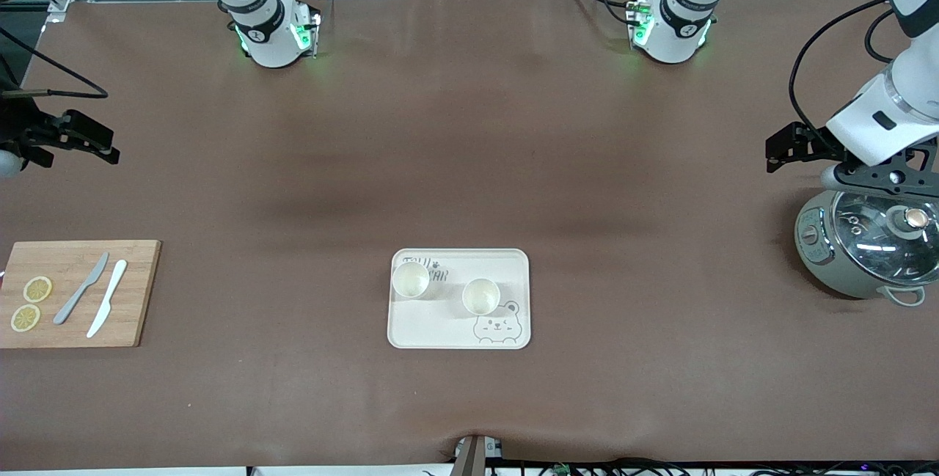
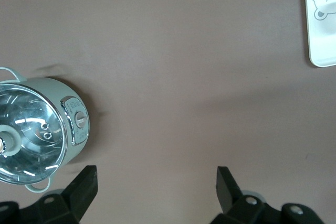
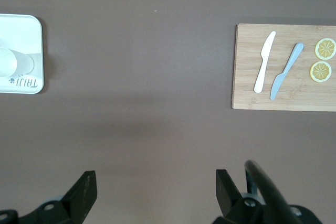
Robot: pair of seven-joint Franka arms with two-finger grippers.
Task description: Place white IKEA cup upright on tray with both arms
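Brown matting covered the table where two white cups (image 1: 410, 279) stood upright on the tray (image 1: 513, 271), task seemingly done, my left gripper (image 2: 156, 182) and right gripper (image 3: 155, 184) empty, spread wide, waiting at opposite ends.

I see bare table all round the tray (image 1: 513, 263); board (image 1: 139, 293) and cooker (image 1: 821, 256) sit at the ends.

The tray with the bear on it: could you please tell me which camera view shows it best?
The front view: the whole tray shows there, with both cups standing upright on it. The left wrist view catches only its bear corner; the right wrist view shows only its lettered end and one cup.
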